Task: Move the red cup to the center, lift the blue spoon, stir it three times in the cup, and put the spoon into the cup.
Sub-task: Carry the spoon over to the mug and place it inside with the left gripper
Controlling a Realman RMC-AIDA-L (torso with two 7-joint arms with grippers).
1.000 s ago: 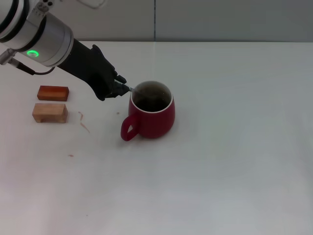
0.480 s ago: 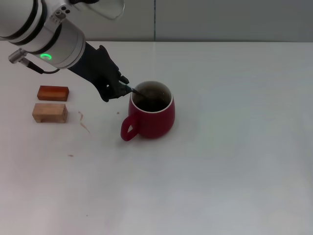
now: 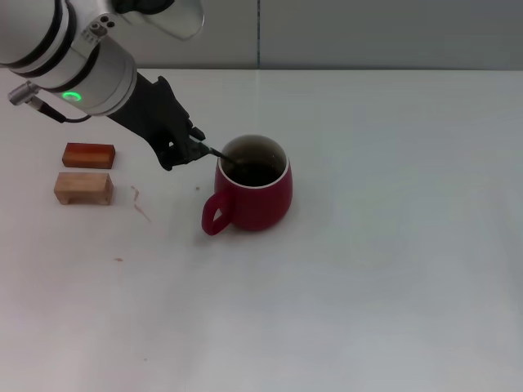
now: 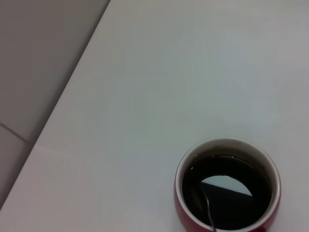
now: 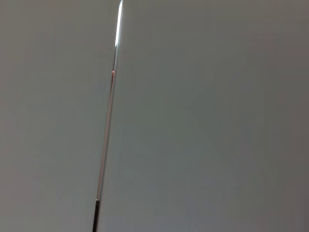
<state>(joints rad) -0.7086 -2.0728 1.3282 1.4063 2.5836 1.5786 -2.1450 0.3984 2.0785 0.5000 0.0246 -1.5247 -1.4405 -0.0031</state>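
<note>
One arm works. Head view: left gripper [image 3: 193,149], clamped on the blue spoon [image 3: 219,155], has drawn slightly back from the red cup's [image 3: 255,196] rim since half a second ago; two wooden blocks [image 3: 85,172] lie on the white table [image 3: 392,245]. Left wrist view — spoon neck [image 4: 207,212] dips into the dark liquid. Right wrist view — only a grey wall; right gripper unseen.

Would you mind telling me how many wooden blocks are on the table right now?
2. A reddish-brown block lies near the table's left edge, and a paler block sits just in front of it, both left of the red cup. The left arm may hide others.
</note>
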